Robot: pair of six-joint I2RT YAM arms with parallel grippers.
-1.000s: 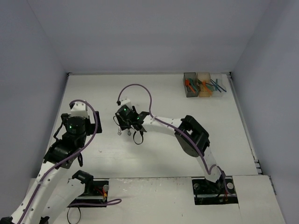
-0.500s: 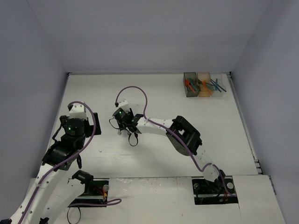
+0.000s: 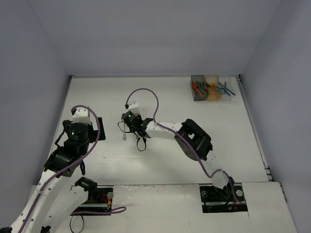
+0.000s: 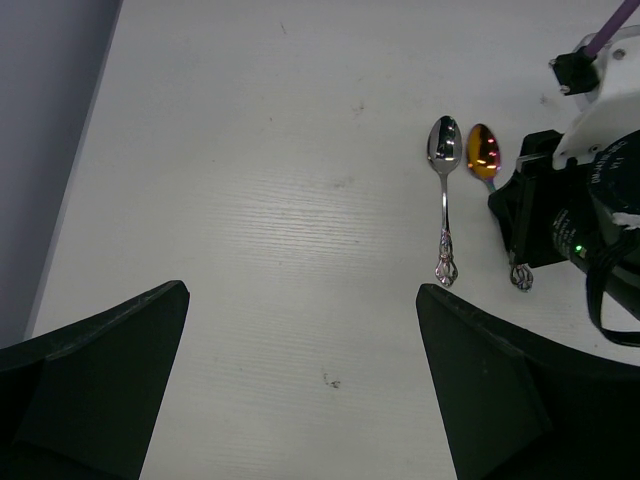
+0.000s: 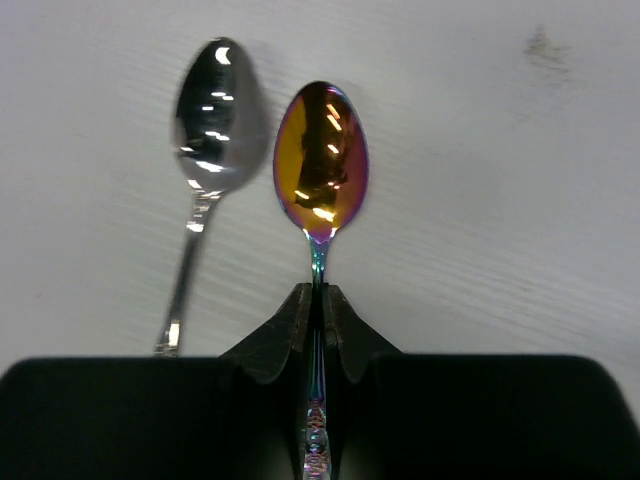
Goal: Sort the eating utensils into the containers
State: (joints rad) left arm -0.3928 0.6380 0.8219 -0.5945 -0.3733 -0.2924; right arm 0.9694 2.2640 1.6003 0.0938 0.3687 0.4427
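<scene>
Two metal spoons lie side by side on the white table, bowls pointing away from my right wrist. My right gripper (image 5: 317, 292) is shut on the thin handle of the gold iridescent spoon (image 5: 321, 165), just behind its bowl. The silver spoon (image 5: 213, 120) lies free to its left. The left wrist view shows both the silver spoon (image 4: 444, 190) and the gold spoon (image 4: 484, 150) ahead and to the right. My left gripper (image 4: 300, 295) is open over bare table. The containers (image 3: 211, 88) stand at the far right with several coloured utensils in them.
The dark grey bin (image 3: 197, 88), orange-tan bin (image 3: 212, 88) and clear bin (image 3: 226, 89) adjoin near the back right corner. Grey walls close the table on three sides. My right arm's purple cable (image 3: 146, 94) loops above the spoons.
My right gripper has closed from half open onto the gold spoon's handle and shifted slightly. The left arm has barely moved and stays open.
</scene>
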